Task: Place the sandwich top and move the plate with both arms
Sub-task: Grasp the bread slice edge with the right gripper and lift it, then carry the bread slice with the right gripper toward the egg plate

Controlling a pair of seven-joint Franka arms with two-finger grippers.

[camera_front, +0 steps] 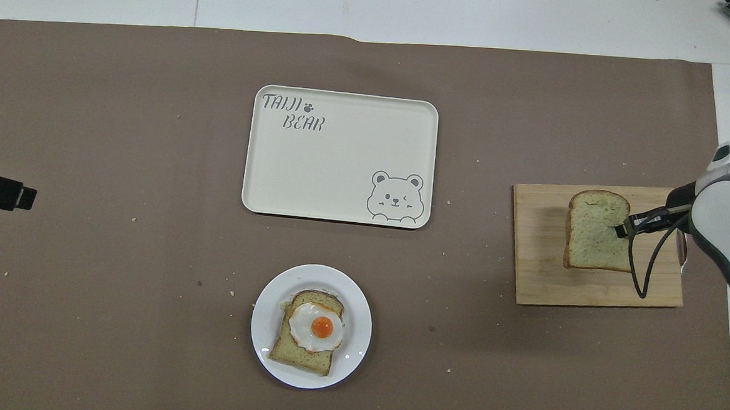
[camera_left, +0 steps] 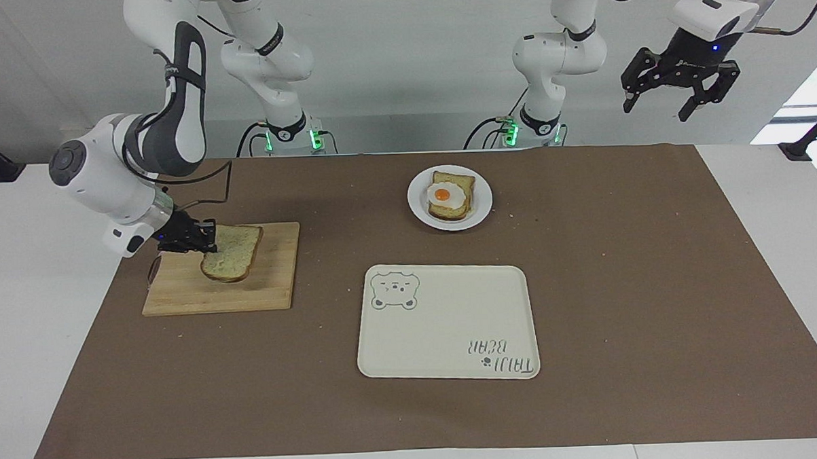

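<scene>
While clamped in right gripper (camera_left: 205, 242), sandwich top (camera_left: 231, 261) held over cutting board (camera_left: 261, 289); left gripper (camera_left: 682, 87) waited aloft, fingers apart.

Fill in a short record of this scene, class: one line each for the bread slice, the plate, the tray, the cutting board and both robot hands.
bread slice: sandwich top, gripped at one edge, lifted just above the board
cutting board: wooden cutting board, toward the right arm's end of the table
plate: white plate, holds egg-topped toast, nearer the robots than the tray
tray: cream bear tray, nothing on it
right hand: shut on the sandwich top, over the board
left hand: open, raised, waiting at the left arm's end
</scene>
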